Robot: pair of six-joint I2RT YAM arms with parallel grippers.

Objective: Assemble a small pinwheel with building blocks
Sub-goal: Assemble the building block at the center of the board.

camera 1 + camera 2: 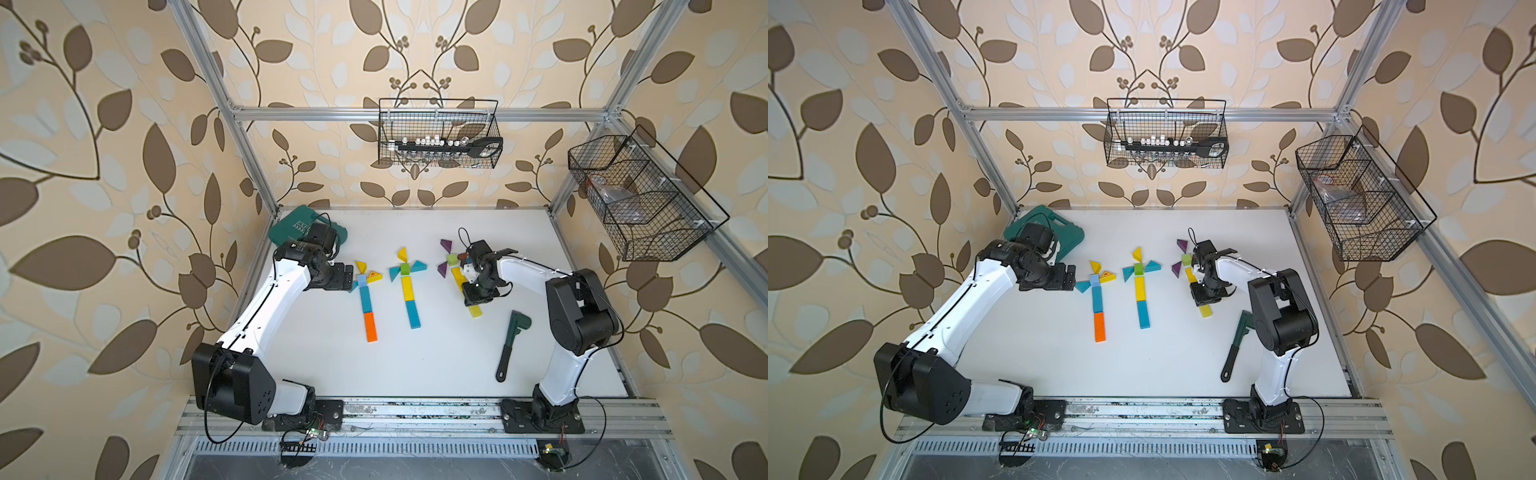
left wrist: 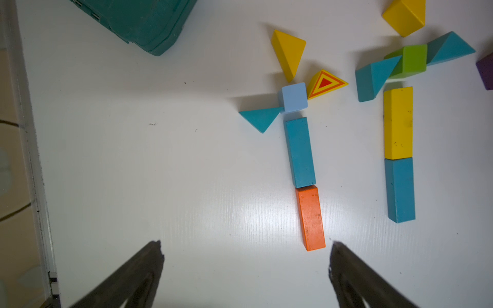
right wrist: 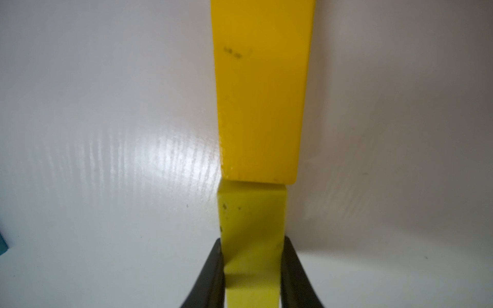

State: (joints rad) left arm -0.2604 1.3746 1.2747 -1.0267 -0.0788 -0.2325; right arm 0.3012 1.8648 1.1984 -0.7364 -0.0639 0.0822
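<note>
Three flat figures of building blocks lie on the white table (image 1: pixel 332 365). The left one has a pale blue cube (image 2: pixel 293 96), yellow, patterned and teal wedges, a teal bar (image 2: pixel 299 152) and an orange bar (image 2: pixel 310 217). The middle one has a green cube (image 1: pixel 404 269) above a yellow and a teal bar. The right one has a green cube (image 1: pixel 452 260) with purple wedges (image 1: pixel 445 245) and a yellow bar (image 3: pixel 261 93). My right gripper (image 3: pixel 252 256) is shut on a pale yellow bar (image 3: pixel 253 213) that butts against that yellow bar's end. My left gripper (image 2: pixel 245 248) hangs open and empty left of the left figure.
A dark green toy wrench (image 1: pixel 512 343) lies near the right arm's base. A teal case (image 1: pixel 291 226) sits in the far left corner behind the left arm. Two wire baskets (image 1: pixel 438 133) (image 1: pixel 640 199) hang on the back and right walls. Aluminium frame posts edge the table.
</note>
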